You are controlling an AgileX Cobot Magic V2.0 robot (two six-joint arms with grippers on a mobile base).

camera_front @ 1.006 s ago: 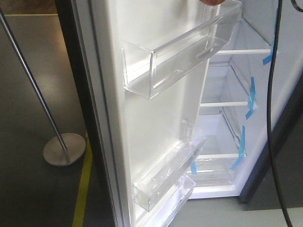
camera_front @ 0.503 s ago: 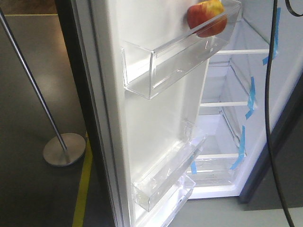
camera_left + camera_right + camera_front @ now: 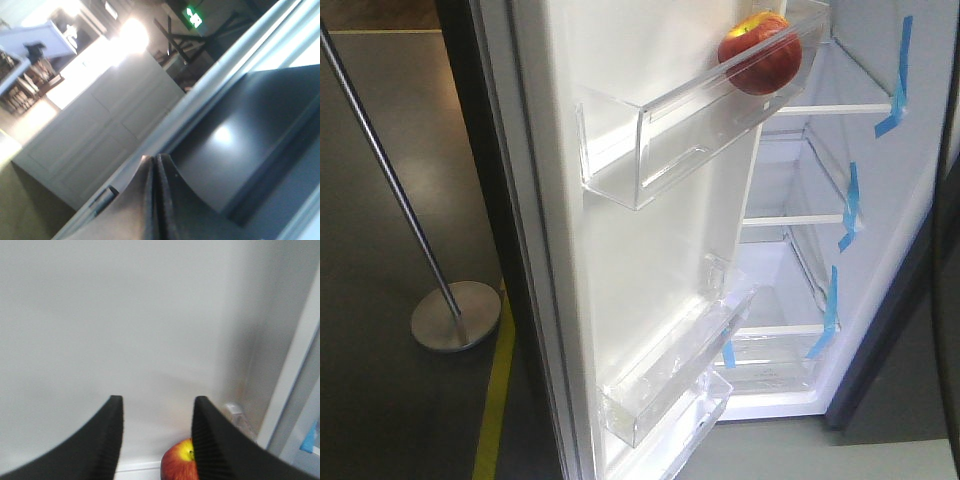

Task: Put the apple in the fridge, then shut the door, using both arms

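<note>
Apple (image 3: pixel 760 52) rests in the top bin (image 3: pixel 650 150) of the door (image 3: pixel 650 260); my right gripper (image 3: pixel 158 399) gapes empty above it; left gripper (image 3: pixel 154 157) pinched together, empty; placing looks done; next I push the door closed.

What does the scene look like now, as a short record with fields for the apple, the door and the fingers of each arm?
apple: in the upper door bin, at the end nearest the fridge, stem up
door: open
lower door bins: nothing seen inside
left fingers: pressed together, holding nothing
right fingers: apart, apple visible beyond them
</note>
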